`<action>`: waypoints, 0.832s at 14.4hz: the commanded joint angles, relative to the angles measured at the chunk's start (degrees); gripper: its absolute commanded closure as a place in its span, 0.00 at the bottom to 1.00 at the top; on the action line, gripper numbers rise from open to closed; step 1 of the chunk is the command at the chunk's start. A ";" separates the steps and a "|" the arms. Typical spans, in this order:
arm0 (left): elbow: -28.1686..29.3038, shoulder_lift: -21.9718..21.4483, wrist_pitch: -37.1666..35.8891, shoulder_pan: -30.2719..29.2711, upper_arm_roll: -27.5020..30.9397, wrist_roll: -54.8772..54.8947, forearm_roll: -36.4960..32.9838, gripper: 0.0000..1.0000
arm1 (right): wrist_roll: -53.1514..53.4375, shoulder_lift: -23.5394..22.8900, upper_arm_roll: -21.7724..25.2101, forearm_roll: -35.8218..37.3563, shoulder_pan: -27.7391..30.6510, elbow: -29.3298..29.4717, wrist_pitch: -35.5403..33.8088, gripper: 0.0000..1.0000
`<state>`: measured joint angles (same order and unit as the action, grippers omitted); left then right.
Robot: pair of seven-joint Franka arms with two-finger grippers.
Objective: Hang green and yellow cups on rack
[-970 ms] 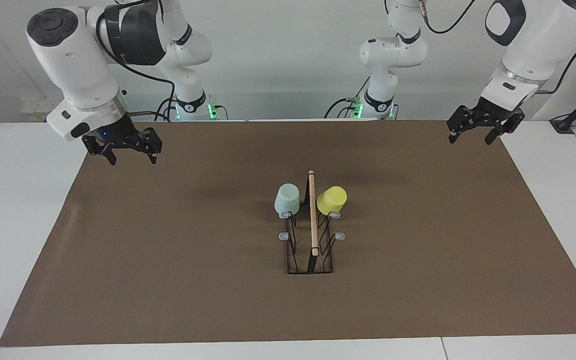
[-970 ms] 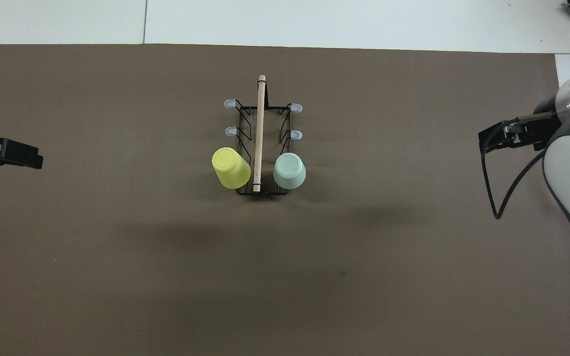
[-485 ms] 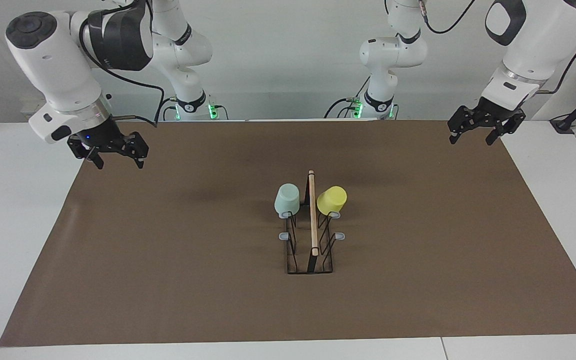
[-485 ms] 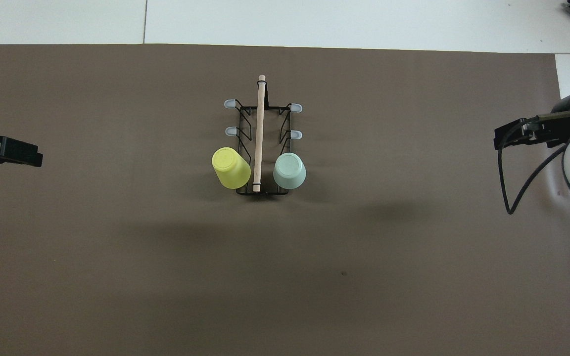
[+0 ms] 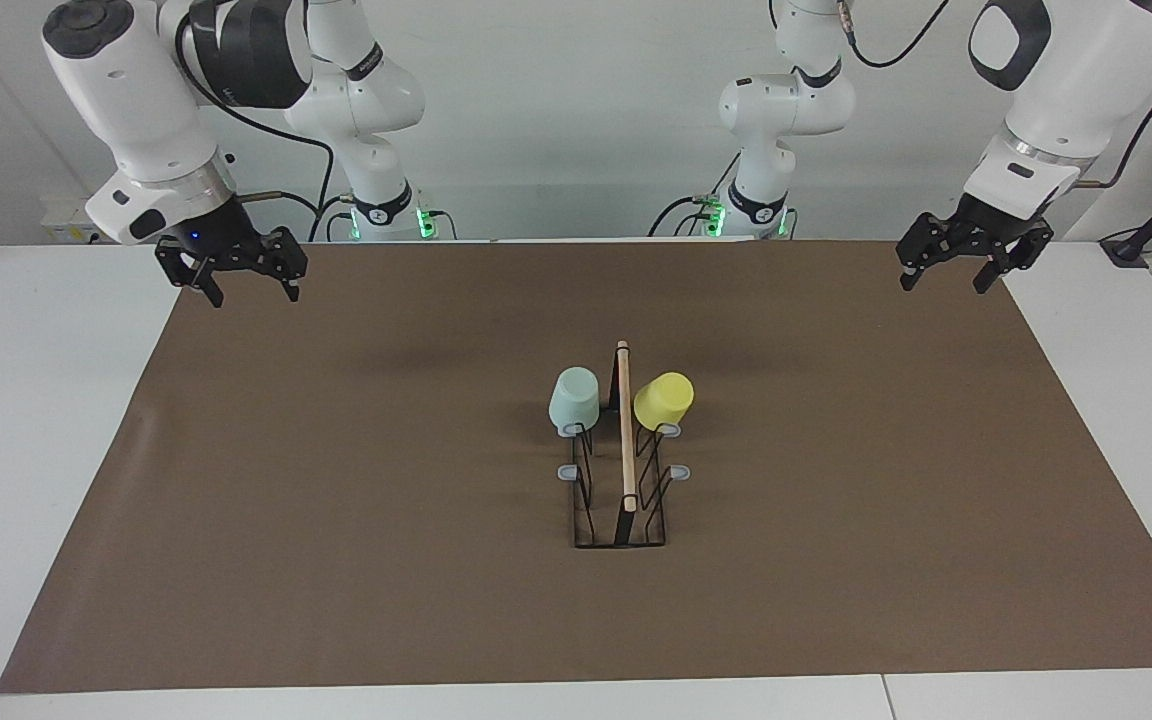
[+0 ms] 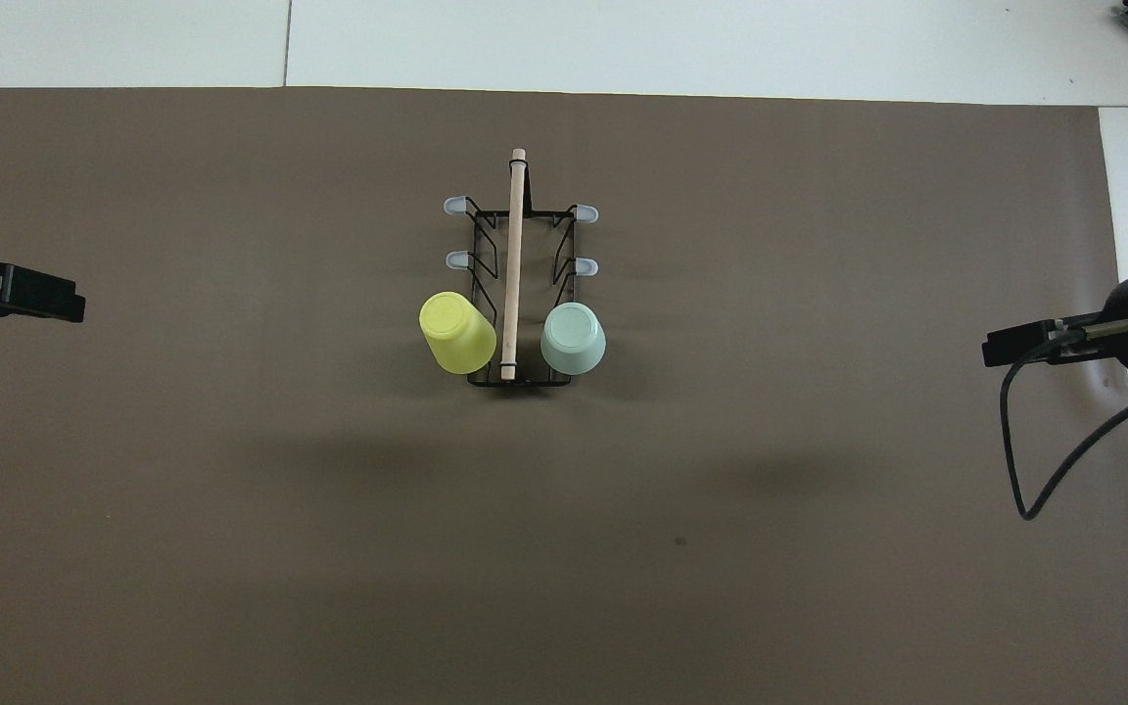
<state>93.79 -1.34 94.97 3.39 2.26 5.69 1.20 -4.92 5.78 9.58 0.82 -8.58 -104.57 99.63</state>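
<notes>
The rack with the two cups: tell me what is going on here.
Nothing is being handled at the moment. The green cup and the yellow cup both sit upside down on pegs of the rack, one on each side of its wooden rod, at the end nearer the robots. The left gripper and the right gripper are both open and hold nothing, each up in the air over its own end of the brown mat.

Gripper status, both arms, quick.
Left tool: open, holding nothing, over the brown mat's edge at the left arm's end.
Right tool: open, holding nothing, over the mat's edge at the right arm's end.
</notes>
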 commanded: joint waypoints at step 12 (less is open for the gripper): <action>1.92 -1.39 0.74 0.56 0.29 -0.15 0.21 0.00 | -2.47 -3.58 -0.09 -2.14 0.67 6.05 -3.39 0.00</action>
<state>93.99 -1.34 94.96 3.41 2.18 5.69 1.20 -5.75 3.04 9.57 0.25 -8.60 -100.29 97.53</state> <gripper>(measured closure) 0.000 0.000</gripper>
